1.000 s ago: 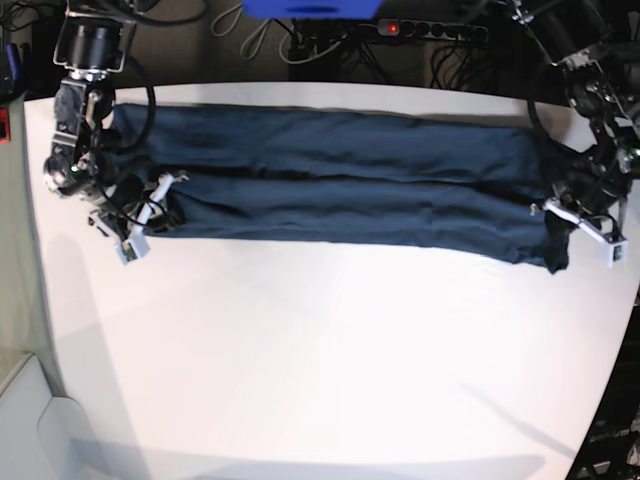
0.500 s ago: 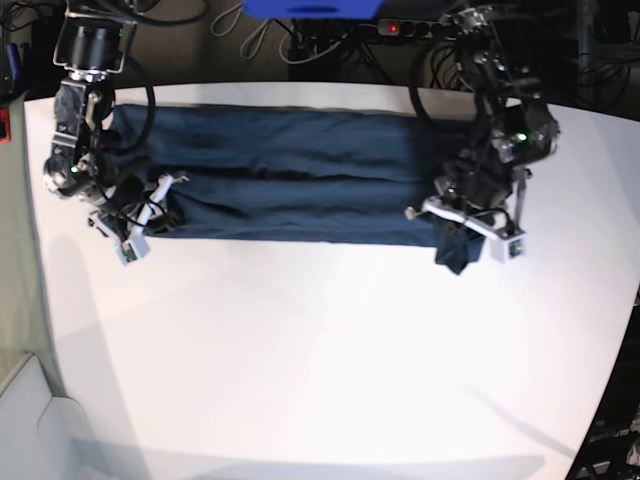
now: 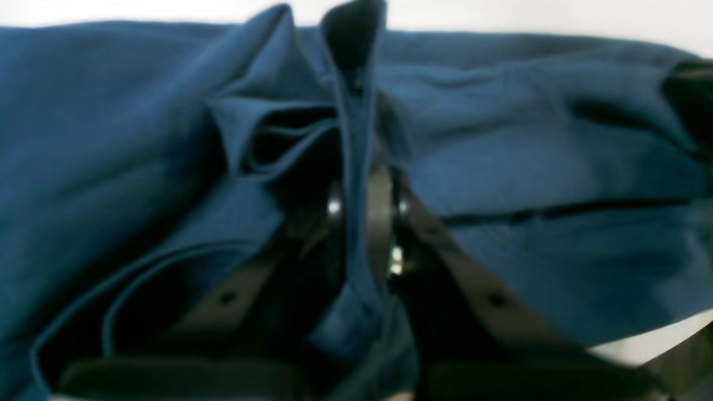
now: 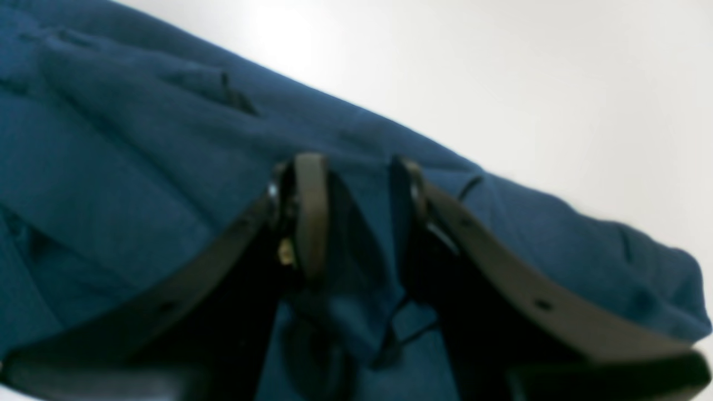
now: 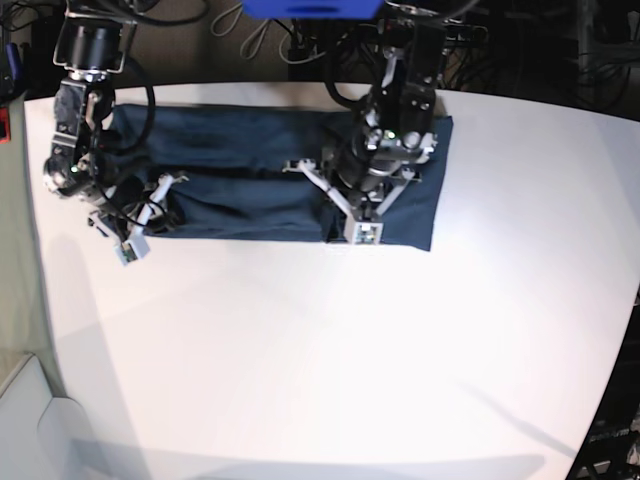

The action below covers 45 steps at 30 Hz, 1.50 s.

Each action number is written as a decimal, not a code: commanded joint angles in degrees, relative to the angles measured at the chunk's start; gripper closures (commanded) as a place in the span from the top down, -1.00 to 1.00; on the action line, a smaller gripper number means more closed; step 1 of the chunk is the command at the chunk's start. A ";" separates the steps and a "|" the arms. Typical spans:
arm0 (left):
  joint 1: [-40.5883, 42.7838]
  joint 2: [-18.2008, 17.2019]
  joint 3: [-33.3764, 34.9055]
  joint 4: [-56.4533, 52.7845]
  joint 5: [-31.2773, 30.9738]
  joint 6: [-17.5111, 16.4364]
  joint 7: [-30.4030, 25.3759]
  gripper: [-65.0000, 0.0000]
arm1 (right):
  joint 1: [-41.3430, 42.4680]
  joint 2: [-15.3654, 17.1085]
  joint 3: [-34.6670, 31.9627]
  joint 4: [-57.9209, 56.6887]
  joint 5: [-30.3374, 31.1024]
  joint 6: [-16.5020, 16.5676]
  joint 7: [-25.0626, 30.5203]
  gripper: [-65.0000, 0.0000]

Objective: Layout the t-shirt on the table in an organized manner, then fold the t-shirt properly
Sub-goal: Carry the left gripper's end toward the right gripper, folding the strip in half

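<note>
The dark navy t-shirt point(image 5: 240, 150) lies as a long folded strip along the far side of the white table point(image 5: 320, 350). Its right end is doubled over toward the middle. My left gripper point(image 5: 350, 222) hangs over the strip's middle, shut on a raised fold of the t-shirt point(image 3: 139, 111); the left wrist view shows cloth pinched in the left gripper point(image 3: 365, 206). At the strip's left end, my right gripper point(image 5: 150, 215) hangs part open over the cloth. In the right wrist view the right gripper point(image 4: 356, 189) has its empty fingers apart above the t-shirt point(image 4: 139, 139), with bare table point(image 4: 501, 67) beyond.
Behind the table's far edge lie a black power strip point(image 5: 430, 30) with a red light, tangled cables and a blue object point(image 5: 310, 8). The table's curved edge runs down the left side, with a pale grey object point(image 5: 25, 410) beyond it at the lower left.
My left gripper has carried the shirt's right end leftward, from the far right to the middle, doubling the strip over itself. The right arm has stayed still.
</note>
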 commanded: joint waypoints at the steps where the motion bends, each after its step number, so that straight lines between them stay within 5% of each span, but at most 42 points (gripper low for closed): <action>1: -0.86 0.57 0.76 0.93 -0.60 0.17 -1.88 -0.99 | -0.20 0.67 0.02 -0.09 -2.79 -0.69 -3.19 -0.35; 16: -4.12 0.57 5.68 0.14 -2.62 0.17 -5.66 -0.99 | -0.46 0.58 0.02 -0.09 -2.79 -0.69 -3.19 -0.35; 30: -3.94 0.57 8.49 0.05 -3.50 0.08 -4.96 -0.98 | -0.46 0.67 0.02 -0.09 -2.79 -0.69 -3.19 -0.35; 34: -4.29 0.57 8.49 0.05 -3.77 -0.18 -1.09 -0.98 | -0.38 0.67 0.02 -0.09 -2.79 -0.69 -3.19 -0.35; 36: -4.29 0.57 8.49 0.31 -3.77 -0.35 -0.48 -0.86 | -0.29 0.67 0.02 -0.09 -2.79 -0.69 -3.19 -0.35; 41: -4.03 0.57 8.49 0.75 -3.85 -0.35 -0.57 -0.15 | -0.20 0.67 0.02 -0.09 -2.79 -0.69 -3.19 -0.35; 45: -4.20 0.57 8.41 1.90 -5.09 -0.44 -1.53 -0.13 | -0.11 0.67 0.02 -0.09 -2.79 -0.69 -3.19 -0.35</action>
